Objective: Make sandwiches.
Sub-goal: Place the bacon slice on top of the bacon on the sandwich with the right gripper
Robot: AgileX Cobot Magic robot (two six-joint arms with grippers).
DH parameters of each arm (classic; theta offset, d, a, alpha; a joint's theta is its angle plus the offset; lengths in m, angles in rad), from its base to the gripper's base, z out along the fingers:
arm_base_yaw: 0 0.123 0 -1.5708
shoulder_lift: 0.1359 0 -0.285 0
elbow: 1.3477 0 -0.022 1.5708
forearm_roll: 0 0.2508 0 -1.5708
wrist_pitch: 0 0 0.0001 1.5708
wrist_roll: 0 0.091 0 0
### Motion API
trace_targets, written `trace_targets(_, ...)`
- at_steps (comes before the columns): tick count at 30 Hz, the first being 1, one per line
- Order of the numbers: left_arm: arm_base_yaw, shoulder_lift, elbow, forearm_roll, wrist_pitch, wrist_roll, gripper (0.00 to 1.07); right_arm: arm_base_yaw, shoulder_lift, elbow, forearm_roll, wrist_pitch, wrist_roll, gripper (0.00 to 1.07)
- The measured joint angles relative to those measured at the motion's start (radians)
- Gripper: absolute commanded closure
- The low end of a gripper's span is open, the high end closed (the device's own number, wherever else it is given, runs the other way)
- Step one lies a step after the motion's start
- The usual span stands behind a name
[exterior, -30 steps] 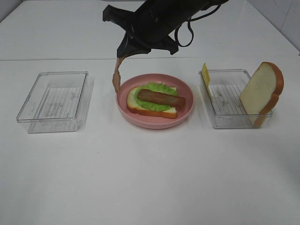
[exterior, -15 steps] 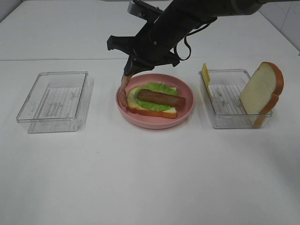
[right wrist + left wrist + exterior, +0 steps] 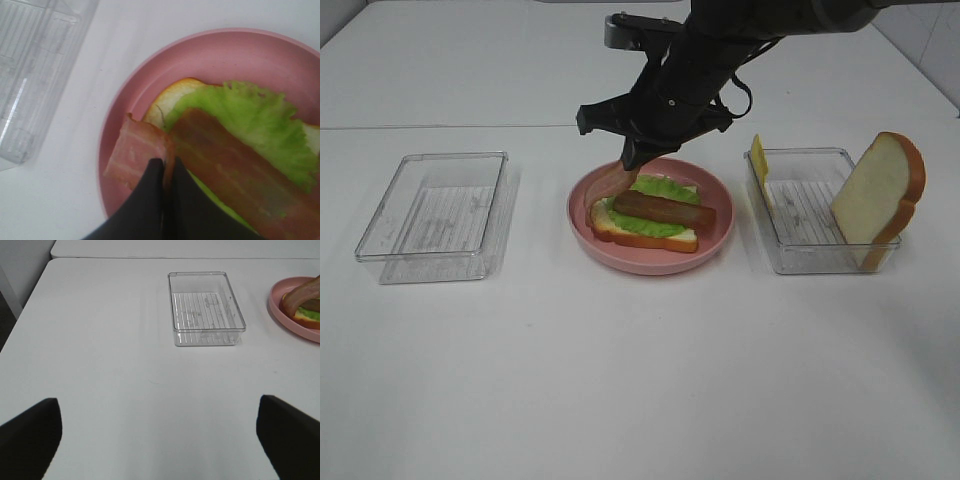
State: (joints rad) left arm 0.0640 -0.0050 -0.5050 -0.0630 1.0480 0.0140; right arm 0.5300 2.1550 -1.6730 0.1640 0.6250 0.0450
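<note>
On the pink plate (image 3: 715,190) lies a half-built sandwich: a bread slice (image 3: 645,238), green lettuce (image 3: 660,186) and a bacon strip (image 3: 663,209) on top. My right gripper (image 3: 632,155) hangs over the plate's left part, shut on a second bacon strip (image 3: 607,185); that strip's lower end rests by the bread's left end. The right wrist view shows the shut fingertips (image 3: 165,172) pinching this strip (image 3: 135,155) beside the first strip (image 3: 225,175) and lettuce (image 3: 250,120). My left gripper (image 3: 156,401) stands open over bare table, holding nothing.
An empty clear tray (image 3: 435,215) sits left of the plate, also in the left wrist view (image 3: 207,307). The right tray (image 3: 800,215) holds a leaning bread slice (image 3: 880,195) and a yellow cheese slice (image 3: 759,160).
My right gripper has carried the hanging bacon strip rightward and down, from left of the plate to over it. The strip's lower end now rests at the bread's left end.
</note>
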Motion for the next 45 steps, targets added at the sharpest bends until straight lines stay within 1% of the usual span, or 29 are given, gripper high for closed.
trace_targets(2, 0.0, 0.0, 0.0, 0.0, 0.0, 0.0, 0.09, 0.0, 0.0, 0.0, -0.055, 0.004, 0.029, 1.07)
trace_targets(4, 0.0, 0.0, 0.0, 0.0, 0.0, 0.0, 0.09, 0.0, 0.0, 0.0, -0.079, 0.007, 0.042, 1.07)
trace_targets(13, 0.0, 0.0, 0.0, 0.0, 0.0, 0.0, 0.09, 0.0, 0.0, 0.0, -0.154, 0.015, 0.051, 1.07)
trace_targets(18, 0.0, 0.0, 0.0, 0.0, 0.0, 0.0, 0.09, 0.0, 0.0, 0.0, -0.18, 0.02, 0.052, 1.07)
trace_targets(27, 0.0, 0.0, 0.0, 0.0, 0.0, 0.0, 0.09, 0.0, 0.0, 0.0, -0.185, 0.023, 0.063, 1.06)
trace_targets(28, 0.0, 0.0, 0.0, 0.0, 0.0, 0.0, 0.09, 0.0, 0.0, 0.0, -0.185, 0.023, 0.068, 0.98)
trace_targets(29, 0.0, 0.0, 0.0, 0.0, 0.0, 0.0, 0.09, 0.0, 0.0, 0.0, -0.185, 0.023, 0.068, 0.92)
trace_targets(30, 0.0, 0.0, 0.0, 0.0, 0.0, 0.0, 0.09, 0.0, 0.0, 0.0, -0.185, 0.023, 0.068, 0.92)
trace_targets(31, 0.0, 0.0, 0.0, 0.0, 0.0, 0.0, 0.09, 0.0, 0.0, 0.0, -0.185, 0.023, 0.068, 0.77)
trace_targets(32, 0.0, 0.0, 0.0, 0.0, 0.0, 0.0, 0.09, 0.0, 0.0, 0.0, -0.186, 0.023, 0.069, 0.65)
trace_targets(33, 0.0, 0.0, 0.0, 0.0, 0.0, 0.0, 0.09, 0.0, 0.0, 0.0, -0.186, 0.023, 0.069, 0.65)
trace_targets(34, 0.0, 0.0, 0.0, 0.0, 0.0, 0.0, 0.09, 0.0, 0.0, 0.0, -0.186, 0.024, 0.07, 0.41)
trace_targets(35, 0.0, 0.0, 0.0, 0.0, 0.0, 0.0, 0.09, 0.0, 0.0, 0.0, -0.186, 0.024, 0.074, 0.23)
trace_targets(36, 0.0, 0.0, 0.0, 0.0, 0.0, 0.0, 0.09, 0.0, 0.0, 0.0, -0.186, 0.024, 0.074, 0.23)
trace_targets(38, 0.0, 0.0, 0.0, 0.0, 0.0, 0.0, 0.09, 0.0, -0.001, 0.0, -0.186, 0.026, 0.076, 0.08)
trace_targets(43, 0.0, 0.0, 0.0, 0.0, 0.0, 0.0, 0.09, 0.0, -0.011, 0.0, -0.186, 0.035, 0.08, 0.08)
trace_targets(45, 0.0, 0.0, 0.0, 0.0, 0.0, 0.0, 0.09, 0.0, -0.04, -0.002, -0.186, 0.063, 0.106, 0.08)
